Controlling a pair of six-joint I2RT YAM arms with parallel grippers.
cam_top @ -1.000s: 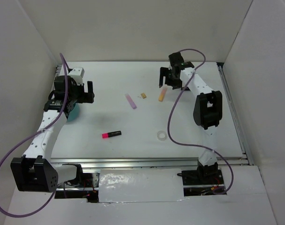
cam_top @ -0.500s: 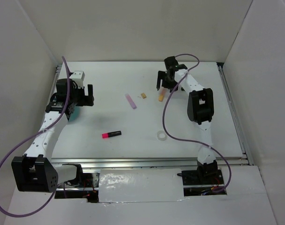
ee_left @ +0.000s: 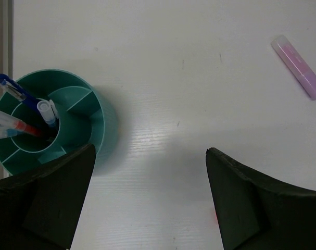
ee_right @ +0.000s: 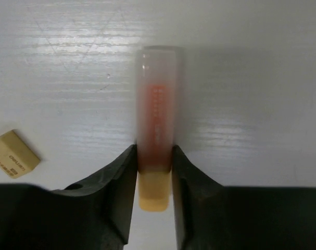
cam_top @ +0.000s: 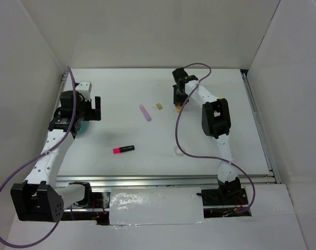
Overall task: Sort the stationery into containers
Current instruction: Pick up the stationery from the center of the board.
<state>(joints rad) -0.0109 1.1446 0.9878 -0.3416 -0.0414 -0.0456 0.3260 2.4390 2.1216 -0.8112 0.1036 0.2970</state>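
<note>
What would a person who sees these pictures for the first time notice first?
The right pincer, at the far middle of the table, grips the orange marker from both sides, with a tan eraser lying beside it. At the left, the teal cup holds a blue pen and a red pen, and the left pincer hangs open next to it.

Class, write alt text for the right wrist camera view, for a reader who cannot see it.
The right gripper has its jaws against both sides of an orange marker lying on the white table, its translucent end pointing away from the camera. A small tan eraser lies to the left, apart from it.
</note>
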